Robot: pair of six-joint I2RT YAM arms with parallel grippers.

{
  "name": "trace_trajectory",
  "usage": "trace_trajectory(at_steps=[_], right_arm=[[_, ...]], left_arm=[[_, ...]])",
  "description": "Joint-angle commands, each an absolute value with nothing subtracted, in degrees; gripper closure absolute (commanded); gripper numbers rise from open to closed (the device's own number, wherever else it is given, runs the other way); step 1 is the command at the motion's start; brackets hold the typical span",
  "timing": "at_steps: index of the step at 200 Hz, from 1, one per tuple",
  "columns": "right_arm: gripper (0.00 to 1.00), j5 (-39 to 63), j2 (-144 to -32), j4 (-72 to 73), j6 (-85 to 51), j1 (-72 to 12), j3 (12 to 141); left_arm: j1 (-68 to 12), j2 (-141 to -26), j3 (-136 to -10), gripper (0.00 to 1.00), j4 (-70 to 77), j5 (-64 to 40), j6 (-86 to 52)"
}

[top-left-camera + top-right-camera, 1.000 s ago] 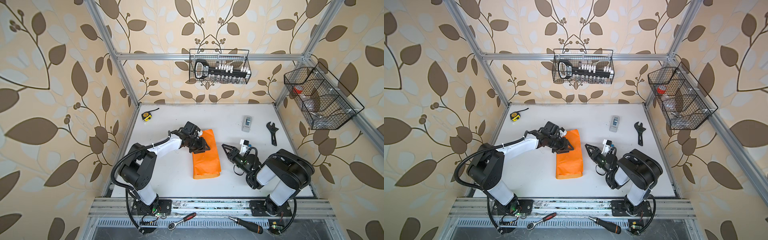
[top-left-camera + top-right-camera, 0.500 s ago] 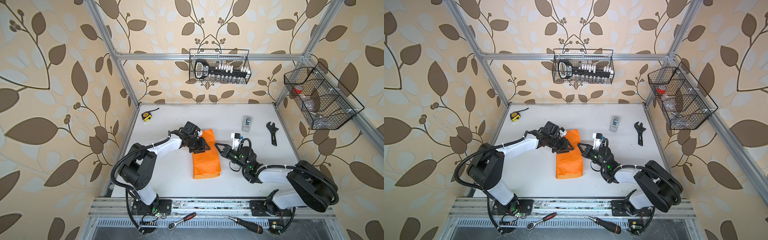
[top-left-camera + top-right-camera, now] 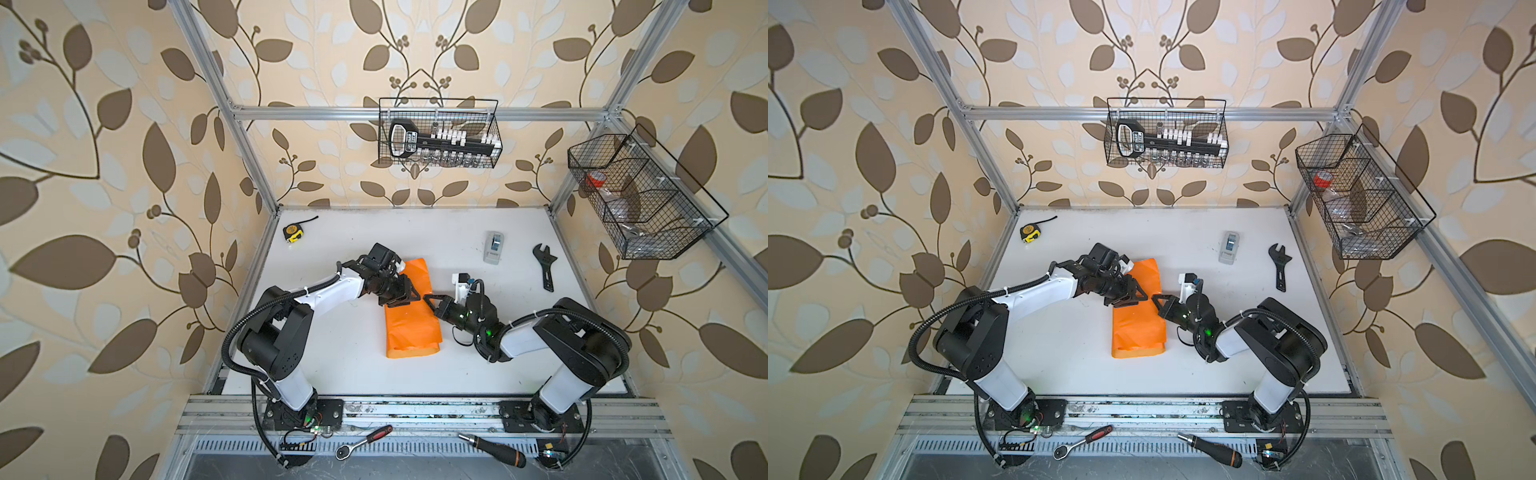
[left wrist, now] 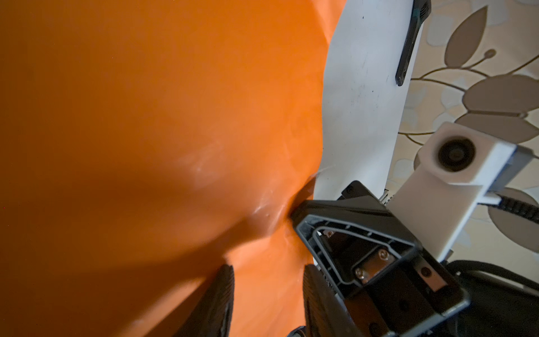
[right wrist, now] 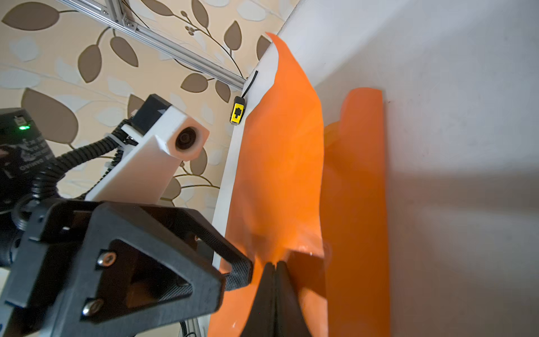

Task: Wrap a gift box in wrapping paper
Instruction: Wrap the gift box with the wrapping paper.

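Top views: paired, high overhead, facing down over the whole table [image 3: 353, 365]; coverage nearly equal. Left wrist view: very close on orange paper [image 4: 145, 116]. Right wrist view: close, low, along the same paper.

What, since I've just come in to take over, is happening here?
Gift wrapping is under way. The orange wrapping paper lies folded into a long bundle; no box shows. The left tool rests on the bundle's far part, jaws apart. The right tool is shut at the paper's side edge, seemingly pinching it.
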State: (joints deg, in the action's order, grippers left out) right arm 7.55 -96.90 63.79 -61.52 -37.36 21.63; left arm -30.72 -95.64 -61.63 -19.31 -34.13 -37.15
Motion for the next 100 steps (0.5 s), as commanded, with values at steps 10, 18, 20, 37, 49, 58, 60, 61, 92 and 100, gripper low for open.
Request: trace_trajectory(at_steps=[10,18,20,37,49,58,60,61,92,100], right_arm=[[1.0,8.1,-97.3,66.0,-62.6,-37.0,19.5],[1.0,8.4,-97.0,65.0,-62.3,-36.9,19.6],[1.0,8.4,-96.9,64.7,-62.2,-36.9,19.7],[1.0,8.5,-95.9,61.1,-61.3,-37.3,20.0],[1.0,8.1,-95.2,58.7,-60.6,-37.5,19.9],[1.0,8.0,-94.8,57.1,-60.2,-37.6,19.9],[1.0,8.0,-94.7,56.8,-60.1,-37.7,19.9],[1.0,8.0,-94.6,56.5,-60.0,-37.7,19.8],[1.0,8.1,-90.7,54.3,-59.1,-37.0,18.5],[1.0,8.0,-88.8,51.5,-58.3,-36.5,19.0]], left_arm=[[-31.8,-98.3,-59.8,0.57,-25.4,-30.5,-36.7],[-31.8,-98.3,-59.7,0.57,-25.3,-30.4,-36.7],[-31.8,-98.3,-59.8,0.57,-25.3,-30.4,-36.7],[-31.8,-98.3,-59.7,0.57,-25.4,-30.4,-36.7],[-31.8,-98.3,-59.7,0.57,-25.3,-30.3,-36.7],[-31.8,-98.4,-59.7,0.57,-25.3,-30.3,-36.7],[-31.8,-98.5,-59.8,0.57,-25.3,-30.3,-36.7],[-31.8,-98.5,-59.8,0.57,-25.3,-30.3,-36.7],[-31.9,-98.8,-59.9,0.57,-25.2,-30.4,-36.8],[-31.9,-98.8,-60.0,0.57,-25.3,-30.4,-36.8]])
